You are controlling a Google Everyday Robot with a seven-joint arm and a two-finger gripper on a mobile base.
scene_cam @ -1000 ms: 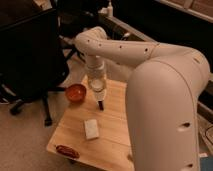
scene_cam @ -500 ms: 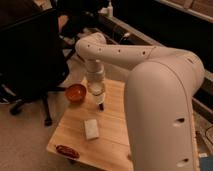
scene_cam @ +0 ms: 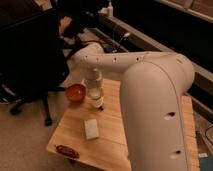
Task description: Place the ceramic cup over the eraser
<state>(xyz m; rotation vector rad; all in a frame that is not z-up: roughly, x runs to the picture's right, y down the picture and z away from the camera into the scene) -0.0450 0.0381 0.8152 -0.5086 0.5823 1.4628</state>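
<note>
My gripper (scene_cam: pixel 94 95) hangs straight down over the far left part of the wooden table (scene_cam: pixel 115 135). It is starting to open around the white ceramic cup (scene_cam: pixel 97 101), which is low over the table top. A small dark tip of the black eraser (scene_cam: pixel 102 109) shows at the cup's lower right edge; the rest of the eraser is hidden by the cup.
An orange-red bowl (scene_cam: pixel 75 92) sits just left of the cup. A flat white block (scene_cam: pixel 91 128) lies nearer the front. A dark red oval object (scene_cam: pixel 67 151) lies at the front left corner. A black office chair (scene_cam: pixel 30 60) stands left of the table.
The gripper with the cup has come down slightly towards the table over the eraser. The other objects have not moved.
</note>
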